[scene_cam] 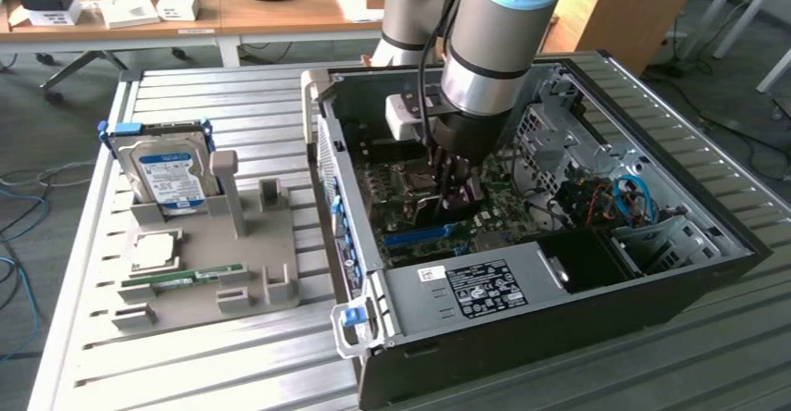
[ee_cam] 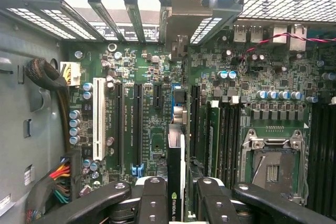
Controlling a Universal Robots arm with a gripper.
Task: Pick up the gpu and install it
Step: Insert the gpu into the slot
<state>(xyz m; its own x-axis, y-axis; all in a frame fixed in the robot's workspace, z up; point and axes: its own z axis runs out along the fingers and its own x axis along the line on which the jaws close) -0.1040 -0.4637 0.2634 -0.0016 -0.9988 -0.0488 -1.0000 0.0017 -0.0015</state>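
Note:
My gripper [scene_cam: 451, 189] reaches down into the open computer case [scene_cam: 692, 272] and is shut on the gpu [scene_cam: 447, 205], a slim dark card held on edge over the motherboard [scene_cam: 495, 217]. In the wrist view the gpu [ee_cam: 176, 153] runs edge-on between my two black fingers [ee_cam: 152, 198], with my gripper [ee_cam: 178, 195] closed around it. The card sits in line with a long slot on the green motherboard [ee_cam: 152, 129]. Its metal end bracket [ee_cam: 181, 11] reaches the case's rear slot openings. How deep the card sits in the slot is hidden.
A grey fixture plate [scene_cam: 247, 244] at the exterior view's left holds a silver hard drive [scene_cam: 170, 175] with a blue label, a CPU [scene_cam: 157, 249] and a green RAM stick [scene_cam: 185, 277]. Beside the card lie a white slot [ee_cam: 98, 111], the CPU socket [ee_cam: 273, 156] and cable bundles [ee_cam: 60, 182].

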